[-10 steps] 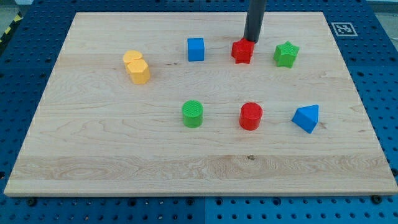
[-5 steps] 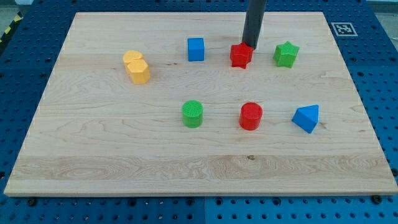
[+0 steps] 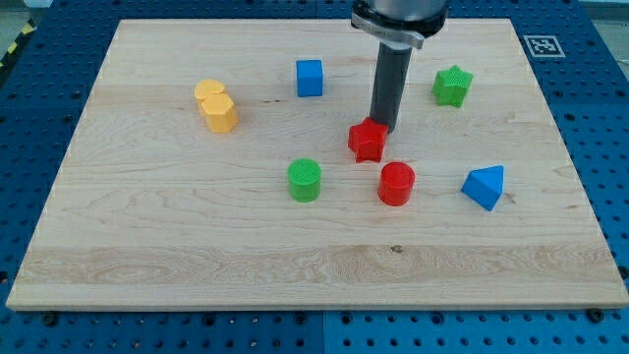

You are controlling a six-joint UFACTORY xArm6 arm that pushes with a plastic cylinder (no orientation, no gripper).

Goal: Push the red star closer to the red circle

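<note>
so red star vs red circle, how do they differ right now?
Shape: the red star has a pointed outline, while the red circle is a round cylinder. Place: the star lies toward the view's top and left of the circle, a small gap between them. Contact: my tip is at the star's upper edge; the circle stands free. Both are red.

The tabletop [image 3: 147, 226] is pale wood with visible grain, smooth and faintly satin. The red star [image 3: 368, 141] and red circle [image 3: 397, 184] look like matt plastic; the green circle [image 3: 305, 180] is ridged on top. The rod looks dark and matt.
</note>
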